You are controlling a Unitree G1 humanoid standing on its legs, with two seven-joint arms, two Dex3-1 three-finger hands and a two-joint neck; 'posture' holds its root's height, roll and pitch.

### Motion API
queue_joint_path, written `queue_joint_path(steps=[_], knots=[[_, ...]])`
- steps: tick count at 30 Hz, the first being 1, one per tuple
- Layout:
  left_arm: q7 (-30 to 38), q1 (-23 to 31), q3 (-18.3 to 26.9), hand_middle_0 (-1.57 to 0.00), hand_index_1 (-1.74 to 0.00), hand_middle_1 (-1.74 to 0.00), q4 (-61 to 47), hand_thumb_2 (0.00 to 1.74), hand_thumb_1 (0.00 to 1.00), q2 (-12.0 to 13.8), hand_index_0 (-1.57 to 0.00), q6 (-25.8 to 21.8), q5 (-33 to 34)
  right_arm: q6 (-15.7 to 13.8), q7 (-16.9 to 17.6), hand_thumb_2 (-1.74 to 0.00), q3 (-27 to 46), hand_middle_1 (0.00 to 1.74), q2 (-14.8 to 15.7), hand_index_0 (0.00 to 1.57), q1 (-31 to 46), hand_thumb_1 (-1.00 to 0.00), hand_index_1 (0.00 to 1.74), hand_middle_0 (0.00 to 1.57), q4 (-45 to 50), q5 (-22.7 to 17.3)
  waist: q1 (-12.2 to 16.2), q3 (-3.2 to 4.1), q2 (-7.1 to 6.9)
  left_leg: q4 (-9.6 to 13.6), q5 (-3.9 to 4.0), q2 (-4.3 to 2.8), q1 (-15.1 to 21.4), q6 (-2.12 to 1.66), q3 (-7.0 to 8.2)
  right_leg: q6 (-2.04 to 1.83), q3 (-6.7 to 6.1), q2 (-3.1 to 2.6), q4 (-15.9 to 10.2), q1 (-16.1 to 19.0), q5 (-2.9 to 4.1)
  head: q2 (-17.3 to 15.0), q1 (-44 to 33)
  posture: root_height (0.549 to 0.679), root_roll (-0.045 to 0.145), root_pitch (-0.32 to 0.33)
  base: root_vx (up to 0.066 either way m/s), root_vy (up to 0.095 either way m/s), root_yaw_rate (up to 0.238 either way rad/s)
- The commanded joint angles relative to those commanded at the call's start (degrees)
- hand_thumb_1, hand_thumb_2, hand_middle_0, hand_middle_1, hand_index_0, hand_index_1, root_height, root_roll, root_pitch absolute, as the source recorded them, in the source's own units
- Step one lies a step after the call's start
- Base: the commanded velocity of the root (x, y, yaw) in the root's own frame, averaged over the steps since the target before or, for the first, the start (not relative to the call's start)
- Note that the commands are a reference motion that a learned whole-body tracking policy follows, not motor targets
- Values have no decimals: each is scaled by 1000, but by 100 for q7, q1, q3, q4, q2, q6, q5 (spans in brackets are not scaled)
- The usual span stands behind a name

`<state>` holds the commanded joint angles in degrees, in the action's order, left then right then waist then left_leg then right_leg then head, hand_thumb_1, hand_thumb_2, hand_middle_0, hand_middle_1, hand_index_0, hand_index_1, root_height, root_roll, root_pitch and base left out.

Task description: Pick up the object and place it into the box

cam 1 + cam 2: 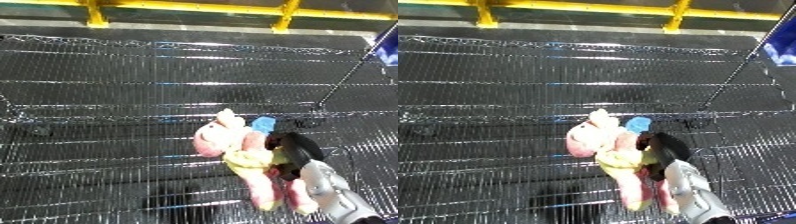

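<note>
Your right hand (293, 150) comes in from the lower right corner on its white and silver forearm (333, 197), and its black fingers are curled round the right side of the plush toy (233, 150), so the toy is in your grasp. The toy is a soft pink figure with a pale pink head toward the far left, a yellowish body in the middle, and pink legs trailing toward the near edge of the view beside your forearm. A small blue patch (264, 123) shows at the toy's far right, just beyond your fingers; what it is cannot be told. The toy shows in the near right part of the scene, over a dark wire mesh surface (115, 100) that fills most of both views; whether it touches the mesh or hangs above it cannot be told. A thin wire edge (342, 80) runs diagonally from the far right down toward the toy, and another mesh border (107, 117) crosses the scene from left to right just beyond the toy's head, so you appear to be looking into wire-walled compartments. A yellow rail (195, 7) runs along the far edge with grey floor behind it, and a blue shape (387, 47) sits at the far right edge. Your left hand shows in neither view.
</note>
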<state>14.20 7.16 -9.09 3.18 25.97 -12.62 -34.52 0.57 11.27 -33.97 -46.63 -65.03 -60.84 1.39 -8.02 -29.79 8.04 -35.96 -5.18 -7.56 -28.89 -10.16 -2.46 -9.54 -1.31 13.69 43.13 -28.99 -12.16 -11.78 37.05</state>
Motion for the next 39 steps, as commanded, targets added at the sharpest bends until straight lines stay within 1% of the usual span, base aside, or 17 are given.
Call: queue_joint_path(steps=[2, 4, 9, 11, 15, 20, 24, 27, 30, 35, 36, 39], knots=[[30, -3, 18, -1570, -1740, -1740, 50, 1740, 1000, -33, -1570, -1, 39, -107, 220, -1740, 307, 1740, -56, 1570, 267, -1000, 1740, 1570, 428, -183, 72, 0, -29, 35, -6, -20, 90, 8, 21, -7, 5, -2, -29, 81, 1, 10, -4, 626, 38, -6, -30, 7, -47], [49, 3, 38, -1570, -1740, -1740, 111, 1740, 1000, -75, -1570, 11, 90, -221, 436, -1740, 715, 1740, -104, 1570, 680, -1000, 1740, 1570, 990, -344, 159, 0, -63, 32, -30, -40, 169, 22, 40, -14, 3, -7, -22, 146, -6, -4, -39, 627, 38, -16, -24, 5, -73], [41, 15, 64, -1570, -1740, -1740, 240, 1740, 1000, -206, -1570, 55, 188, -356, 774, -1740, 1745, 1740, -148, 1570, 1880, -1000, 1740, 1570, 2324, -503, 380, 0, -129, -119, -118, -72, 272, 55, 63, -15, -41, -24, 91, 230, -30, -65, 79, 625, 41, -44, -11, 1, -74], [38, 1, 77, -1570, -1740, -1740, 259, 1740, 1000, -254, -1570, 66, 209, -415, 899, -1740, 2156, 1740, -131, 1570, 2312, -1000, 1740, 1570, 2733, -579, 475, 0, -139, -182, -145, -82, 305, 65, 70, -15, -60, -23, 144, 254, -29, -158, 141, 624, 42, -55, -10, -4, -36], [48, -67, 84, -1570, -1740, -1740, 295, 1740, 1000, -329, -1570, 91, 258, -552, 1124, -1740, 2982, 1740, -17, 1570, 3163, -1000, 1740, 1570, 3483, -664, 611, 0, -160, -217, -190, -103, 477, 83, 107, -14, -71, -17, 163, 408, -37, -454, 279, 624, 45, -82, -1, -13, -37], [85, -160, 69, -1570, -1740, -1740, 370, 1740, 1000, -437, -1570, 125, 324, -691, 1332, -1740, 3845, 1740, 265, 1570, 4061, -1000, 1740, 1570, 4235, -716, 771, 0, -153, -115, -224, -95, 797, 100, 190, -8, -81, -18, 24, 737, -64, -719, 684, 628, 50, -113, 20, -10, -65], [89, -181, 46, -1570, -1740, -1740, 350, 1740, 1000, -518, -1570, 174, 363, -782, 1506, -1740, 4485, 1740, 419, 1570, 4635, -1000, 1740, 1570, 4715, -680, 949, 0, -120, -38, -235, -80, 1015, 100, 240, -3, -94, -18, -97, 985, -85, -843, 1056, 631, 55, -136, 15, 6, -55], [91, -174, 44, -1570, -1740, -1740, 317, 1740, 1000, -560, -1570, 226, 406, -844, 1676, -1740, 4981, 1740, 540, 1570, 5064, -1000, 1740, 1570, 4988, -659, 1101, 0, -95, -24, -250, -74, 1127, 98, 262, 1, -108, -20, -143, 1111, -101, -1026, 1457, 632, 58, -150, 6, 13, -37], [94, -175, 28, -1570, -1740, -1740, 310, 1740, 1000, -586, -1570, 272, 449, -897, 1829, -1740, 5455, 1740, 668, 1570, 5476, -1000, 1740, 1570, 5151, -669, 1236, 0, -76, -17, -267, -74, 1228, 97, 280, 6, -121, -24, -185, 1227, -112, -1134, 1738, 634, 60, -164, 12, 14, -46], [93, -187, -1, -1570, -1740, -1740, 379, 1740, 1000, -661, -1570, 319, 466, -1101, 2049, -1740, 6161, 1740, 962, 1570, 6056, -1000, 1740, 1570, 5257, -912, 1524, 0, -60, 3, -297, -90, 1405, 77, 357, 15, -151, -32, -277, 1389, -105, -1387, 2184, 636, 66, -179, 11, 29, -89], [90, -191, -15, -1570, -1740, -1740, 394, 1740, 1000, -671, -1570, 326, 466, -1144, 2082, -1740, 6280, 1740, 1011, 1570, 6149, -1000, 1740, 1570, 5270, -964, 1577, 0, -54, 12, -299, -94, 1437, 73, 374, 17, -155, -33, -293, 1414, -102, -1397, 2191, 637, 67, -181, 6, 35, -96], [81, -202, -43, -1570, -1740, -1740, 425, 1740, 1000, -695, -1570, 342, 452, -1242, 2167, -1740, 6595, 1740, 1128, 1570, 6404, -1000, 1740, 1570, 5288, -1059, 1732, 2, -36, 50, -299, -108, 1529, 62, 422, 22, -178, -38, -342, 1476, -91, -1574, 2405, 638, 70, -187, 7, 38, -103]])
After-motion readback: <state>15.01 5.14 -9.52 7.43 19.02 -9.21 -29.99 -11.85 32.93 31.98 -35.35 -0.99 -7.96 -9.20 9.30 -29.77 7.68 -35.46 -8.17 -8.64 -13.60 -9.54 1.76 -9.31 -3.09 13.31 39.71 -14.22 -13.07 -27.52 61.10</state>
